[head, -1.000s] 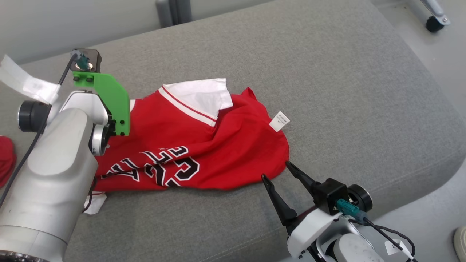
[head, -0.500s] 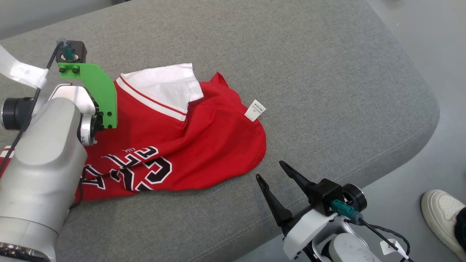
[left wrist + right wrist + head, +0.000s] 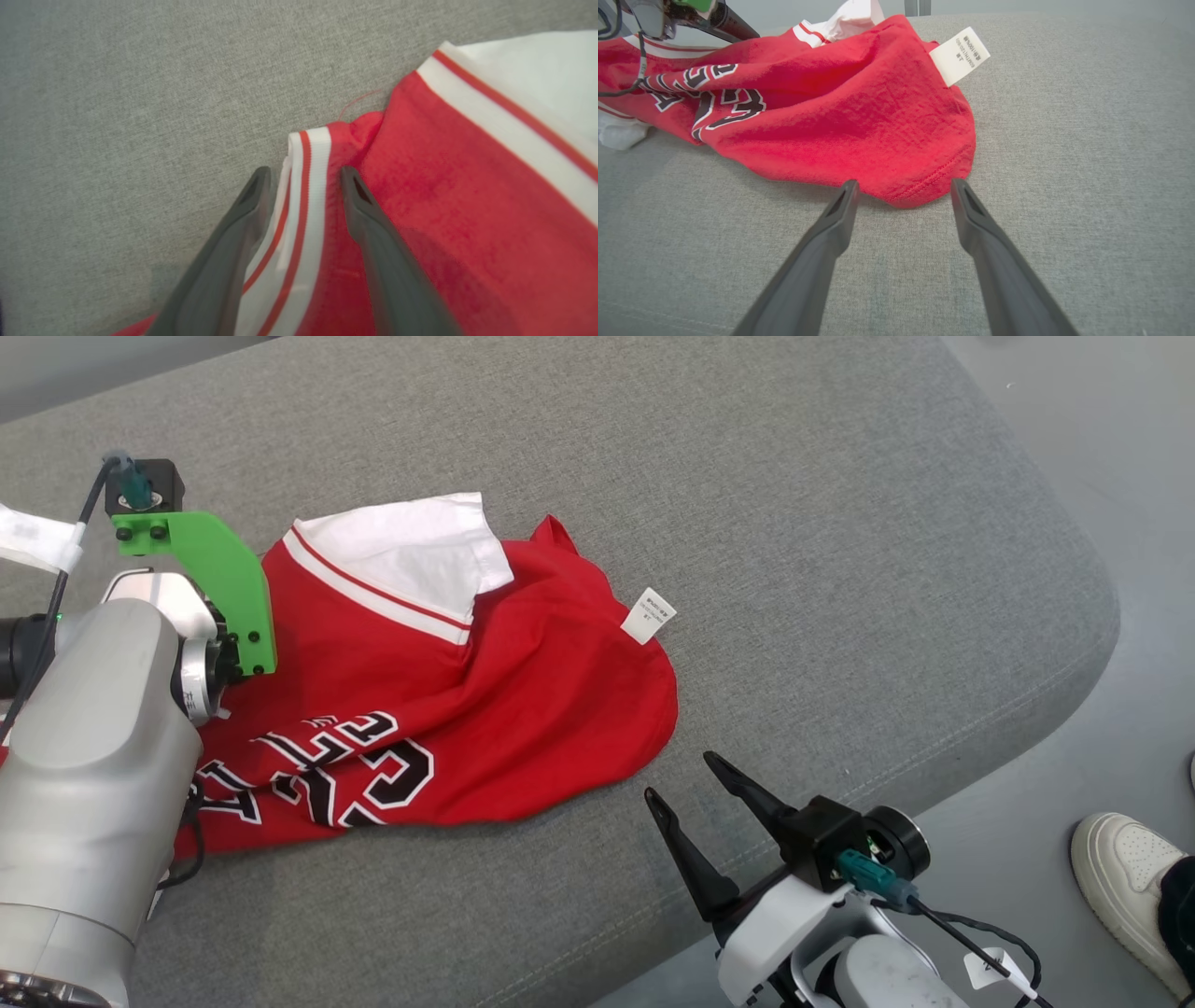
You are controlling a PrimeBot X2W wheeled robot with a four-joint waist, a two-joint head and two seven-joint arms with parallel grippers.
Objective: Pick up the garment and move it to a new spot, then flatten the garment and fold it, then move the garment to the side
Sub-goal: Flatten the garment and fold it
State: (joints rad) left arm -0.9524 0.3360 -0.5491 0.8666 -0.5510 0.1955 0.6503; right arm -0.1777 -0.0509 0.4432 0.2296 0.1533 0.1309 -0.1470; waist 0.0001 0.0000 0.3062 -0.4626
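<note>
A red garment [image 3: 523,691] with white sleeves, striped trim and black-and-white lettering lies crumpled on the grey cushion [image 3: 794,523]. A white label [image 3: 649,614] sticks up at its right edge. In the left wrist view my left gripper [image 3: 306,175] straddles the white-and-red striped trim of the garment [image 3: 444,186], jaws apart, with the trim between the fingers. In the head view my right gripper [image 3: 680,776] stands open just right of the garment's hem. In the right wrist view the right gripper [image 3: 904,182] points at that hem of the garment [image 3: 840,116], tips just short of it, nothing between them.
The cushion's rounded edge [image 3: 1074,644] drops to the pale floor on the right. A person's white shoe [image 3: 1120,877] stands on the floor at the lower right. My left arm's green bracket [image 3: 224,579] sits above the garment's left side.
The head view has shifted, so the camera moved. A person's shoe has come into view at the lower right. The right gripper's tips now stand slightly farther from the hem.
</note>
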